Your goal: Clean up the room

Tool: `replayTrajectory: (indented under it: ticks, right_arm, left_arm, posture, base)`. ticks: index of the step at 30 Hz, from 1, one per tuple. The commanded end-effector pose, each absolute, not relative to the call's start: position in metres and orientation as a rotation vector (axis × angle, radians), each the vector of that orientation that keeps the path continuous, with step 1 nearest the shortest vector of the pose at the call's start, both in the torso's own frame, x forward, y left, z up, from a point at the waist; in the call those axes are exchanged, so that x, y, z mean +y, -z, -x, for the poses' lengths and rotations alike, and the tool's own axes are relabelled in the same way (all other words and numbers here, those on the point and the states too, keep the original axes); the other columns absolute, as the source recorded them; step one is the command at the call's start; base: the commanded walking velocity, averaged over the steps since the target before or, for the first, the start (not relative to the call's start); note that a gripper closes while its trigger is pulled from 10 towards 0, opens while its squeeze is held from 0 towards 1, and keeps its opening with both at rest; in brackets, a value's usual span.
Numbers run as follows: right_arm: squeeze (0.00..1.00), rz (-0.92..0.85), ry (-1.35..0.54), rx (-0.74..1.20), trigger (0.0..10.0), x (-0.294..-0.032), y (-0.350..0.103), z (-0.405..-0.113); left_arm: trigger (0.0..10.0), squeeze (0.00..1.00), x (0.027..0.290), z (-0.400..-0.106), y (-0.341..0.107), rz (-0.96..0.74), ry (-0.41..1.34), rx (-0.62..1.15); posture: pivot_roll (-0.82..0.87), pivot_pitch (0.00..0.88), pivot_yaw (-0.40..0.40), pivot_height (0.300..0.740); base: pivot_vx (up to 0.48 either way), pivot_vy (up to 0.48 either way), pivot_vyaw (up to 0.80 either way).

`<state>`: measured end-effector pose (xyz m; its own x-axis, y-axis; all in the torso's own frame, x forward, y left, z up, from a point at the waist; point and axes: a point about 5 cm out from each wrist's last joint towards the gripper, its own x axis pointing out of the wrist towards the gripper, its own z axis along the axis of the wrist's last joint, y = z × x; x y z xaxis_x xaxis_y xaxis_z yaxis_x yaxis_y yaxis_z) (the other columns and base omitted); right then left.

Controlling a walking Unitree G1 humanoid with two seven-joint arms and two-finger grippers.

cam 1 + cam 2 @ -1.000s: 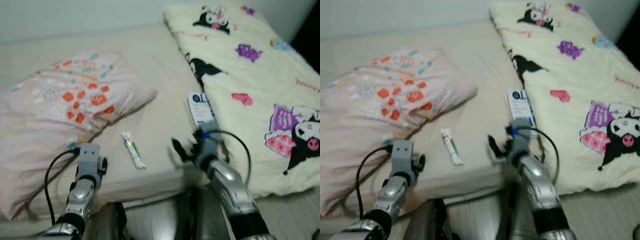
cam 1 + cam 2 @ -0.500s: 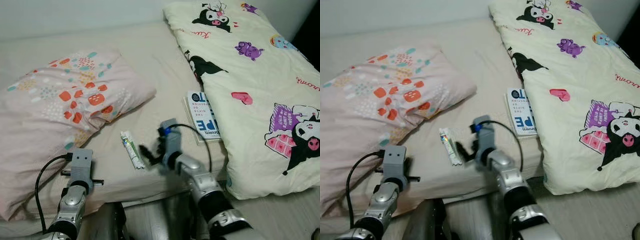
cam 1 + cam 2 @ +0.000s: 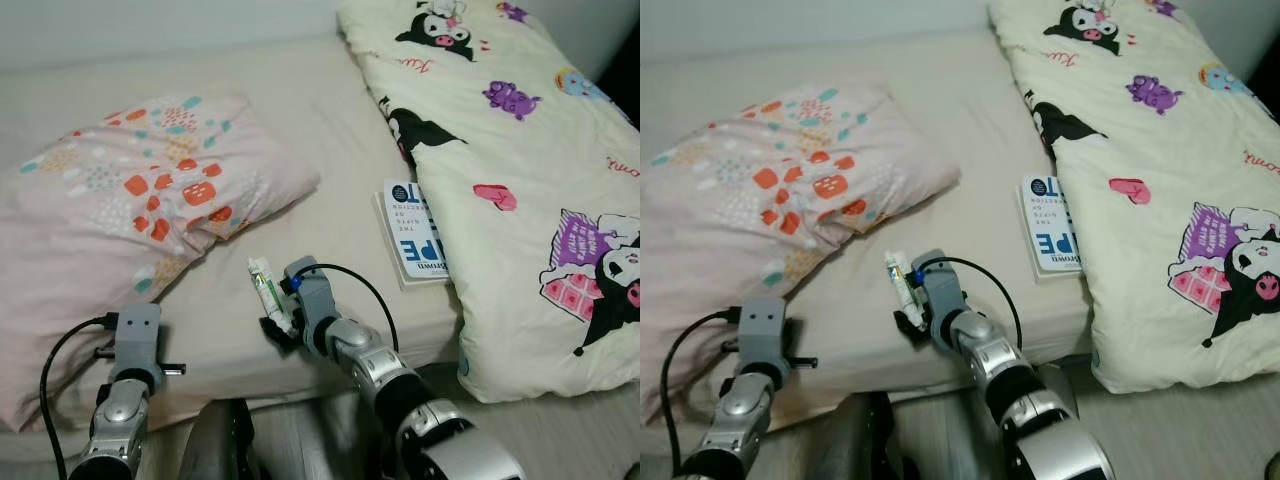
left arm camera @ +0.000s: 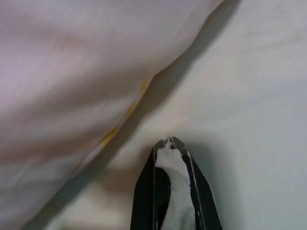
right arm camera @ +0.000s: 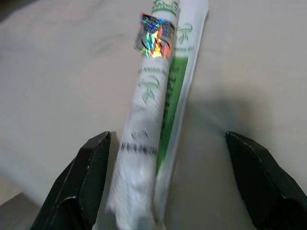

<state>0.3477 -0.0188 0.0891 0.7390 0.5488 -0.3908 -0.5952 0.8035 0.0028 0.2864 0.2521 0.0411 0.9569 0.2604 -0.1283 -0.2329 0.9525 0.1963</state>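
A white and green tube point(image 3: 265, 289) lies on the beige bed sheet point(image 3: 330, 130), between the pillow and a book. My right gripper point(image 5: 168, 138) is open at the tube's point(image 5: 154, 115) near end, one black finger point(image 5: 88, 179) on each side of it, not closed on it. In the left eye view this gripper point(image 3: 277, 326) sits right at the tube's lower tip. My left gripper point(image 4: 171, 143) hovers low by the pillow's edge near the mattress front, shut on a crumpled white scrap point(image 4: 173, 191).
A pink patterned pillow point(image 3: 130, 205) fills the left of the bed. A blue and white book point(image 3: 414, 236) lies beside a cream cartoon-print quilt point(image 3: 520, 150) on the right. The mattress front edge point(image 3: 250, 385) drops to grey floor point(image 3: 560, 440).
My right arm has swung left, from beside the book to the tube, and its fingers now straddle the tube's near end. The left arm has shifted slightly.
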Motion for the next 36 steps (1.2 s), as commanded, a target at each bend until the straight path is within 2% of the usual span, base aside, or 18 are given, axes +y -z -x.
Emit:
replayTrajectory:
  ticks: [1, 6, 7, 16, 25, 27, 29, 30, 31, 33, 35, 36]
  right_arm:
    - [0.0, 0.046, -0.69, 0.442, 10.0, 0.012, -0.079, -0.331]
    - [0.0, -0.01, -0.697, 0.425, 10.0, 0.014, -0.085, -0.334]
    - [0.0, -0.033, -0.697, 0.413, 0.0, 0.015, -0.09, -0.337]
    - [0.0, -0.018, -0.657, 0.445, 0.0, 0.003, -0.09, -0.344]
    - [0.0, -0.064, -0.723, 0.424, 0.0, -0.002, -0.086, -0.341]
    - [0.0, -0.152, -0.738, 0.37, 0.0, -0.01, -0.094, -0.347]
    - [0.0, -0.181, -0.738, 0.347, 0.0, -0.013, -0.097, -0.349]
    - [0.0, -0.215, -0.744, 0.311, 0.0, -0.019, -0.103, -0.353]
    - [0.0, -0.232, -0.748, 0.289, 0.0, -0.022, -0.106, -0.355]
    - [0.0, -0.354, -0.731, 0.185, 0.0, -0.041, -0.125, -0.366]
    - [0.0, -0.388, -0.722, 0.152, 0.0, -0.048, -0.131, -0.37]
    - [0.0, -0.431, -0.701, 0.1, 0.0, -0.06, -0.14, -0.373]
  left_arm:
    - [10.0, 0.0, 0.269, -0.267, -0.03, -0.194, -0.289, 0.223]
    - [10.0, 0.0, 0.273, -0.26, -0.035, -0.218, -0.281, 0.196]
    - [10.0, 0.0, 0.277, -0.252, -0.04, -0.241, -0.275, 0.18]
    - [10.0, 0.0, 0.274, -0.243, -0.044, -0.252, -0.254, 0.182]
    - [10.0, 0.0, 0.263, -0.249, -0.043, -0.237, -0.238, 0.205]
    - [10.0, 0.0, 0.255, -0.263, -0.043, -0.213, -0.24, 0.206]
    - [10.0, 0.0, 0.253, -0.267, -0.043, -0.204, -0.241, 0.207]
    - [10.0, 0.0, 0.25, -0.272, -0.042, -0.194, -0.241, 0.21]
    - [10.0, 0.0, 0.248, -0.275, -0.041, -0.188, -0.24, 0.212]
    - [10.0, 0.0, 0.238, -0.287, -0.04, -0.149, -0.244, 0.227]
    - [10.0, 0.0, 0.235, -0.291, -0.039, -0.136, -0.244, 0.234]
    - [10.0, 0.0, 0.231, -0.296, -0.039, -0.121, -0.243, 0.243]
  posture:
    - [0.29, 0.398, 0.0, 0.57]
    - [0.33, 0.421, -0.001, 0.57]
    - [0.35, 0.438, 0.003, 0.57]
    - [0.34, 0.455, 0.004, 0.57]
    - [0.31, 0.411, 0.001, 0.57]
    - [0.27, 0.335, -0.015, 0.57]
    - [0.27, 0.335, -0.015, 0.57]
    - [0.24, 0.3, -0.023, 0.57]
    - [0.24, 0.3, -0.023, 0.57]
    - [0.19, 0.231, -0.03, 0.584]
    - [0.19, 0.22, -0.031, 0.589]
    - [0.17, 0.192, -0.033, 0.593]
  base:
    - [0.0, 0.0, 0.0]
    - [0.0, 0.0, 0.0]
    - [0.0, 0.0, 0.0]
    - [0.0, 0.0, 0.0]
    - [0.0, 0.0, 0.0]
    - [0.0, 0.0, 0.0]
    - [0.0, 0.0, 0.0]
    - [0.0, 0.0, 0.0]
    - [0.0, 0.0, 0.0]
    - [0.0, 0.0, 0.0]
    - [0.0, 0.0, 0.0]
    - [0.0, 0.0, 0.0]
